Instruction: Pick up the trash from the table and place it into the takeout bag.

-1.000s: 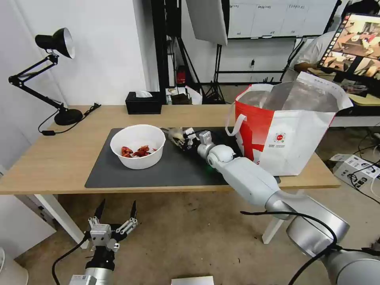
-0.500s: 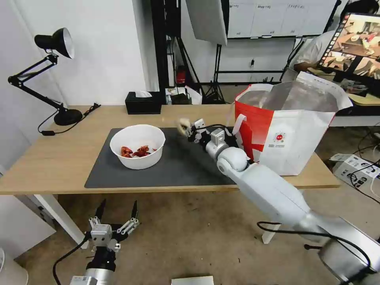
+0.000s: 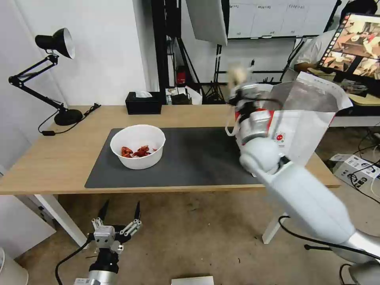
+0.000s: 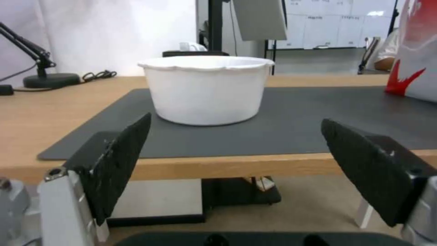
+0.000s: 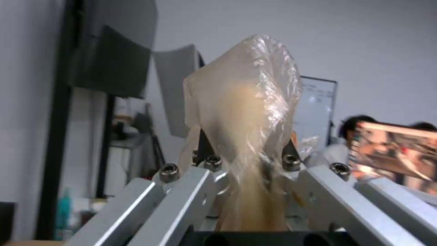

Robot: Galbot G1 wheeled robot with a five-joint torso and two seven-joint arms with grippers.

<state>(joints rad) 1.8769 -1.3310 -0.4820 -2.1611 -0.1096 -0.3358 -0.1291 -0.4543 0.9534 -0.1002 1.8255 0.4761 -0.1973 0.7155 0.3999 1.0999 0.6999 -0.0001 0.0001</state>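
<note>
presently the right pincer (image 3: 238,81) is raised high, at about 1 o'clock from the middle of the head view, just over the near-left rim of the takeout bag (image 3: 301,130). its fingers are clamped on the small clear bag with the pale bun (image 3: 238,74); in the right wrist view the bag (image 5: 248,112) stands up between the two metal fingers (image 5: 182,191), plastic crinkled over a pale lump, neck pinched low down. motion blur on the arm in the head view. takeout bag stands upright on the right end of the counter (image 3: 47,158), mouth open, foil lining visible, one white loop handle hanging on its left side, partly on the dark grey mat (image 3: 190,162). white bowl (image 3: 137,146) with red scraps sits on the left part of the mat, at about 9 o'clock from the mat's centre, well apart from the takeout bag. left pincer (image 3: 119,211) hangs below the front edge of the counter, at 7 o'clock in the head view, fingers spread wide and holding nothing; left wrist view looks between its black pads (image 4: 123,160) at the bowl (image 4: 207,90) on the mat. black tissue box (image 3: 143,103) at the counter's back edge, black desk lamp (image 3: 47,71) at the far-left corner.
</note>
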